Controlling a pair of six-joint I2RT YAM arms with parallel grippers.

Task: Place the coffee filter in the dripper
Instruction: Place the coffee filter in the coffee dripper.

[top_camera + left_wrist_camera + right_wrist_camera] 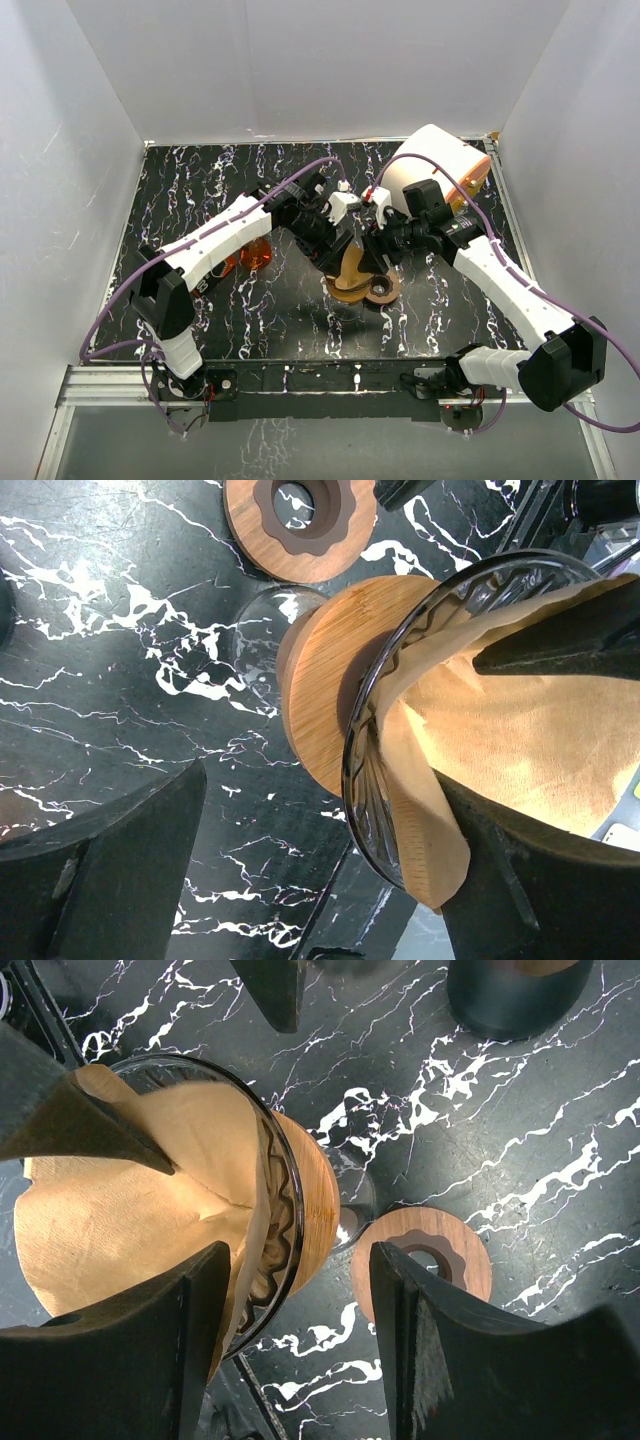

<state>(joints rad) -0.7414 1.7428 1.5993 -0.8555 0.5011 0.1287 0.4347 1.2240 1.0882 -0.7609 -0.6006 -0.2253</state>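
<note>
The glass dripper (350, 268) stands upright near the middle of the black marbled surface (200, 190), its wooden collar (320, 680) toward the surface. The brown paper coffee filter (520, 750) already sits inside its cone, with one flap poking past the rim at 6 o'clock in the left wrist view. The left gripper (320, 780) has its fingers (110, 880) spread wide, one resting on the filter and the other well clear. The right gripper (300, 1250) has its fingers apart and straddling the rim: one lies on the filter, the other just beside the collar with surface showing between. A wooden disc (385, 290) lies at the dripper's 4 o'clock in the top view.
</note>
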